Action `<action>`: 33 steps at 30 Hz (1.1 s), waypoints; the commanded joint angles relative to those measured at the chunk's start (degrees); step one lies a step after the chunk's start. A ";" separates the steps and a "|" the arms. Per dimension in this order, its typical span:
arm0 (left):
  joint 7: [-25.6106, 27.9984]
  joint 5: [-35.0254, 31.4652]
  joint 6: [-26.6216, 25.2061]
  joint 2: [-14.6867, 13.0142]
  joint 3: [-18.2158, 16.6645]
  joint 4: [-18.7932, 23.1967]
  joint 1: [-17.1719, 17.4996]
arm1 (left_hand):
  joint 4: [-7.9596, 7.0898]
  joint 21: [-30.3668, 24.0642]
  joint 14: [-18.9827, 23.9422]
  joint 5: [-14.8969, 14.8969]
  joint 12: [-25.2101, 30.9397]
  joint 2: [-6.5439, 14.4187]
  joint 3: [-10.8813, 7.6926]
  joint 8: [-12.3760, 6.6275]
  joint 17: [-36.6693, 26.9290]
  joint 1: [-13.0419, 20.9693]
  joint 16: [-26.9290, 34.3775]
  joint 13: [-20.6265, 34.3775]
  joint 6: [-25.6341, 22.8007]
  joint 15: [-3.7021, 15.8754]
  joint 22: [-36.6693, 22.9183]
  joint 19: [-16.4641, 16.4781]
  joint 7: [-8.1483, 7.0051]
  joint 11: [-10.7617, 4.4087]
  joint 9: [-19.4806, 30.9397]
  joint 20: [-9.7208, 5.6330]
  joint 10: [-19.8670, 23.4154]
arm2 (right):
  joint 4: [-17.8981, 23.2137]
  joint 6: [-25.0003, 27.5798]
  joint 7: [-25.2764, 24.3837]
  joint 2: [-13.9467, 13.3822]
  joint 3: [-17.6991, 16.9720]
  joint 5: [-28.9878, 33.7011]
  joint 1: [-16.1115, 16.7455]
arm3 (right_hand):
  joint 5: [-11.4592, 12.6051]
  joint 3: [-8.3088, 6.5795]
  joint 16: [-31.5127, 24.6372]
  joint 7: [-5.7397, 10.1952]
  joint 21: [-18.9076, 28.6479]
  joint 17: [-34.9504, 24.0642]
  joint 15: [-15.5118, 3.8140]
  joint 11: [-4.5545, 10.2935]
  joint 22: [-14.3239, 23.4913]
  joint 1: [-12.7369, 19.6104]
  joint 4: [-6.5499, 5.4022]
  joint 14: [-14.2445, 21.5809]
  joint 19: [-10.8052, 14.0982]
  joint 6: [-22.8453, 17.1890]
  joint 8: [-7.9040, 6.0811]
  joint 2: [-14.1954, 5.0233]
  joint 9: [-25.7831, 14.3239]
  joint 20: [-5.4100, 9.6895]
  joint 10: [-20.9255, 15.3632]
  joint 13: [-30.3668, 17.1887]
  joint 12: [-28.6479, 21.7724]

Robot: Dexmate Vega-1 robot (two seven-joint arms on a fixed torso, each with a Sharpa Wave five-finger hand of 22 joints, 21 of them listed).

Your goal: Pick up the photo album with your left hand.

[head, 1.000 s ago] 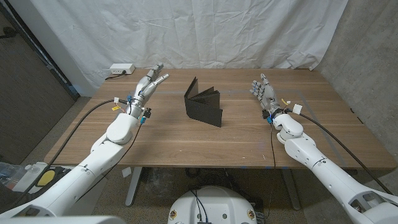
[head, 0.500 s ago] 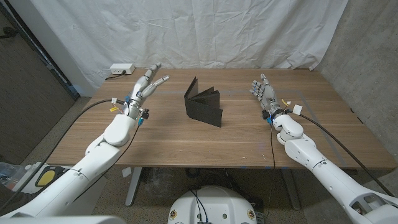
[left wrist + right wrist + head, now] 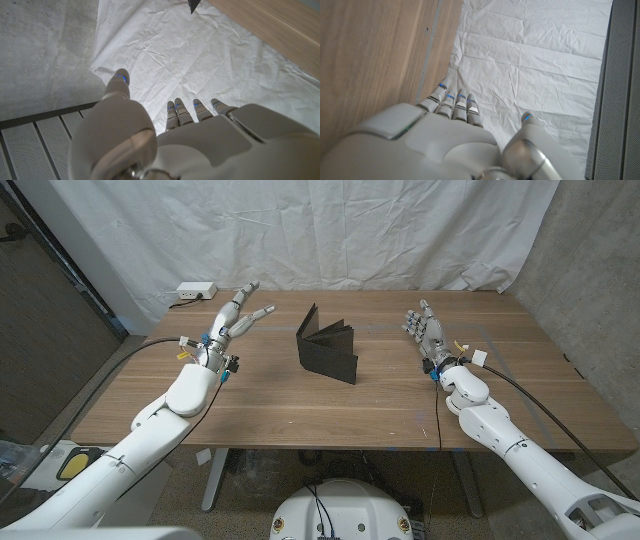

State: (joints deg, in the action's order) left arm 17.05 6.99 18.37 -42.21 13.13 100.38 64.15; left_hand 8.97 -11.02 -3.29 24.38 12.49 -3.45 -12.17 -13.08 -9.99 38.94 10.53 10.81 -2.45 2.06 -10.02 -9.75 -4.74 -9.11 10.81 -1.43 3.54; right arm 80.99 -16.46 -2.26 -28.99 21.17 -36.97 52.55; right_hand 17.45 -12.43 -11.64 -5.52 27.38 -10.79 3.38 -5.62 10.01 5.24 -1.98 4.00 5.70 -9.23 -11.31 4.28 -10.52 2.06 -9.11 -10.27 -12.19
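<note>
Over the last sec the left hand (image 3: 235, 317) has turned a little, its fingers still open; the arm has drawn back a little along the left edge. Holds nothing. I read that as the opening of the reach, hand pre-shaped for a grasp, w/ nearly all the task left to do.

Photo album (image 3: 327, 346) hasn't moved: stands upright mid-table, black covers splayed in a zigzag, well apart from the left hand and to its right. Bare wooden table (image 3: 300, 405) between them, so nothing blocks a straight sweep across.

Right hand (image 3: 425, 328) is unchanged, right of centre, fingers straight and close together, empty, well clear of the album.

A white power box (image 3: 194, 292) w/ cable sits at the far left corner behind the left hand, out of the path. White sheet (image 3: 330, 230) hangs behind. Left wrist view catches what's prob the album's dark corner (image 3: 196, 5), too little to be sure
</note>
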 commanded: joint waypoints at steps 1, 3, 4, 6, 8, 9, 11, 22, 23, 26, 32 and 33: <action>2.86 -4.17 -5.96 -1.05 -0.56 4.61 1.31 | 0.21 0.15 -1.22 0.20 -0.32 -0.07 -0.11 0.26 -0.25 1.24 -0.19 0.08 0.26 2.71 -0.17 -0.82 -0.48 -0.23 0.17 1.00 -0.51 | 0.85 0.10 -0.42 -0.24 -0.33 -0.34 0.89 | -0.23 0.06 0.07 0.16 -0.13 -0.20 0.23 -0.09 0.09 0.53 0.33 0.56 0.37 -0.31 -0.09 -0.04 -0.27 0.92 -0.62 -0.11 -0.07; 3.23 -4.99 -6.80 -1.31 -0.58 5.36 1.43 | 0.15 0.48 -3.16 0.13 -0.69 -0.37 0.02 0.51 -0.27 2.14 -0.59 0.10 0.47 2.66 -0.23 -2.31 -0.35 -0.16 0.21 1.09 -1.26 | 0.90 0.07 -0.47 -0.26 -0.40 -0.39 1.03 | -0.24 0.08 0.06 0.22 -0.19 -0.21 0.20 -0.13 0.10 0.54 0.34 0.60 0.40 -0.30 -0.08 -0.05 -0.28 0.89 -0.63 -0.12 -0.06; 3.57 -5.37 -6.97 -1.24 -0.56 5.53 1.45 | 0.12 0.61 -3.59 0.12 -0.78 -0.42 0.05 0.55 -0.28 2.29 -0.66 0.11 0.50 2.62 -0.24 -2.84 -0.37 -0.03 0.22 1.09 -1.48 | 0.87 0.03 -0.47 -0.27 -0.43 -0.41 1.06 | -0.25 0.09 0.08 0.17 -0.23 -0.21 0.24 -0.18 0.10 0.55 0.35 0.55 0.41 -0.29 -0.07 -0.06 -0.28 0.89 -0.63 -0.12 -0.05; 3.65 -6.02 -7.84 -1.56 -0.53 6.12 1.47 | 0.08 0.66 -4.09 0.10 -0.90 -0.47 0.08 0.61 -0.29 2.46 -0.72 0.11 0.56 2.44 -0.25 -3.22 -0.28 0.09 0.22 1.26 -1.77 | 0.72 -0.07 -0.40 -0.22 -0.51 -0.54 1.06 | -0.26 0.10 0.09 0.17 -0.27 -0.21 0.26 -0.14 0.10 0.56 0.36 0.55 0.43 -0.31 -0.08 -0.08 -0.28 0.89 -0.65 -0.12 -0.05; 4.22 -6.92 -8.45 -1.53 -0.37 6.57 1.51 | 0.04 0.74 -4.36 0.08 -1.02 -0.53 0.13 0.65 -0.29 2.62 -0.69 0.11 0.56 2.45 -0.26 -3.73 -0.31 0.22 0.23 1.34 -2.12 | 0.51 -0.20 -0.30 -0.13 -0.56 -0.64 1.00 | -0.27 0.12 0.09 0.16 -0.33 -0.21 0.26 -0.18 0.10 0.58 0.37 0.58 0.45 -0.29 -0.07 -0.09 -0.28 0.87 -0.67 -0.12 -0.05; 4.15 -7.23 -8.94 -1.76 -0.33 6.94 1.56 | 0.02 0.72 -4.39 0.08 -1.03 -0.55 0.15 0.68 -0.29 2.68 -0.65 0.11 0.59 2.49 -0.27 -3.78 -0.30 0.13 0.24 1.20 -2.17 | 0.40 -0.26 -0.24 -0.10 -0.57 -0.66 0.95 | -0.27 0.12 0.08 0.19 -0.35 -0.21 0.26 -0.16 0.10 0.59 0.37 0.60 0.45 -0.25 -0.05 -0.10 -0.28 0.88 -0.68 -0.12 -0.05; 4.60 -8.13 -9.71 -1.87 -0.19 7.50 1.71 | 0.01 0.70 -4.38 0.07 -1.01 -0.57 0.16 0.69 -0.29 2.75 -0.59 0.12 0.58 2.52 -0.27 -3.84 -0.35 -0.02 0.24 1.10 -2.12 | 0.05 -0.42 0.03 0.00 -0.56 -0.75 0.80 | -0.28 0.13 0.08 0.17 -0.38 -0.21 0.31 -0.16 0.10 0.59 0.38 0.61 0.44 -0.24 -0.04 -0.11 -0.28 0.86 -0.69 -0.12 -0.05; 6.48 -11.88 -14.46 -2.73 -0.28 10.81 2.65 | -0.14 0.53 -4.46 0.00 -0.94 -0.76 0.33 0.81 -0.28 3.42 -0.33 0.13 0.57 3.19 -0.29 -4.34 -0.61 -0.22 0.27 -0.13 -2.08 | -1.06 -0.83 0.83 0.39 -0.48 -1.15 0.53 | -0.34 0.22 0.10 0.16 -0.65 -0.22 0.18 -0.19 0.11 0.66 0.43 0.66 0.58 -0.20 -0.02 -0.17 -0.28 0.90 -0.67 -0.13 0.00; 6.46 -12.04 -15.01 -2.81 -0.31 11.23 2.71 | -0.15 0.52 -4.48 0.00 -0.93 -0.77 0.34 0.81 -0.28 3.45 -0.32 0.13 0.54 3.20 -0.29 -4.37 -0.63 -0.31 0.28 -0.11 -2.07 | -1.04 -0.88 0.87 0.36 -0.53 -1.21 0.60 | -0.34 0.23 0.12 0.18 -0.68 -0.22 0.25 -0.19 0.11 0.66 0.44 0.64 0.59 -0.20 -0.02 -0.18 -0.28 0.90 -0.69 -0.13 0.00; 6.97 -13.46 -16.48 -3.07 -0.17 12.31 2.82 | -0.18 0.50 -4.49 -0.01 -0.89 -0.79 0.37 0.79 -0.28 3.56 -0.28 0.13 0.46 3.17 -0.29 -4.48 -0.72 -0.27 0.28 -0.27 -2.00 | -0.93 -1.04 0.92 0.23 -0.71 -1.33 0.83 | -0.37 0.25 0.11 0.13 -0.77 -0.23 0.20 -0.15 0.12 0.67 0.45 0.69 0.63 -0.23 -0.03 -0.21 -0.28 0.89 -0.66 -0.13 0.03; 6.90 -17.36 -21.75 -4.24 0.83 15.12 2.51 | -0.21 0.45 -4.49 -0.02 -0.84 -0.82 0.41 0.79 -0.27 3.73 -0.23 0.13 0.37 3.20 -0.29 -4.58 -0.89 -0.34 0.29 -0.06 -1.88 | -0.70 -1.25 1.04 -0.14 -1.10 -1.56 1.20 | -0.40 0.31 0.12 0.14 -0.91 -0.24 0.23 -0.19 0.12 0.68 0.47 0.70 0.69 -0.26 -0.03 -0.23 -0.28 0.90 -0.65 -0.13 0.05; 6.78 -17.83 -22.17 -4.50 1.00 15.31 2.40 | -0.23 0.41 -4.48 -0.03 -0.72 -0.83 0.43 0.80 -0.27 3.83 -0.19 0.13 0.34 3.18 -0.30 -4.62 -1.03 -0.54 0.30 0.22 -1.59 | -0.62 -1.26 1.06 -0.22 -1.19 -1.63 1.29 | -0.40 0.31 0.11 0.18 -0.92 -0.24 0.22 -0.15 0.12 0.68 0.47 0.72 0.70 -0.28 -0.04 -0.24 -0.28 0.92 -0.65 -0.13 0.05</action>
State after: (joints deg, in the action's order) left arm 23.26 -5.14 3.48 -44.78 12.88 110.56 66.52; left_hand 8.79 -10.36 -7.36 24.38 11.65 -4.43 -12.00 -12.20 -9.98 42.03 9.86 10.80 -2.05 2.07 -10.00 -9.84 -5.12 -8.81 10.79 -1.14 1.77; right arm 80.27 -17.19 -1.65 -28.79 20.53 -38.02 53.24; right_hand 17.06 -12.10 -11.64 -5.53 26.54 -10.79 3.69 -5.93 10.00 5.24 -1.66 4.31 5.70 -9.22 -11.31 4.28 -10.52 2.07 -9.42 -10.26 -12.19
